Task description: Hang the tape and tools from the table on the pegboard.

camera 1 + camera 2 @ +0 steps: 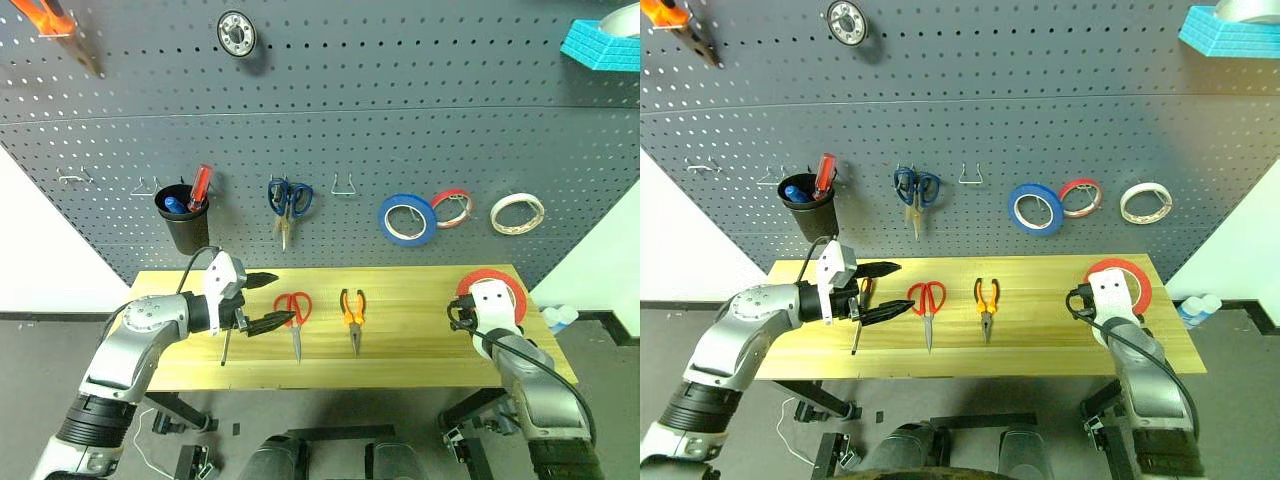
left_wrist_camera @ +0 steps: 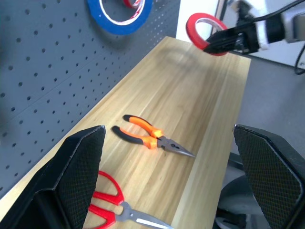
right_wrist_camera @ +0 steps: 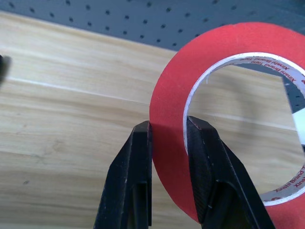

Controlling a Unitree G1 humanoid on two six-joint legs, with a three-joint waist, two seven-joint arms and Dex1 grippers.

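the right gripper (image 3: pixel 167 143) is clamped on the rim of the red tape (image 3: pixel 228 47), one finger inside the core and one outside, holding it upright above the right end of the table (image 1: pixel 420 345), below the pegboard (image 1: pixel 400 130). the left gripper (image 1: pixel 268 300) hangs with jaws wide apart and empty over the screwdriver (image 1: pixel 858 325), beside the scissors (image 1: pixel 294 318) and pliers (image 1: pixel 352 315) lying flat. the tape looks light and stiff but smooth, so it may pivot; a grip across the ring wall seems right
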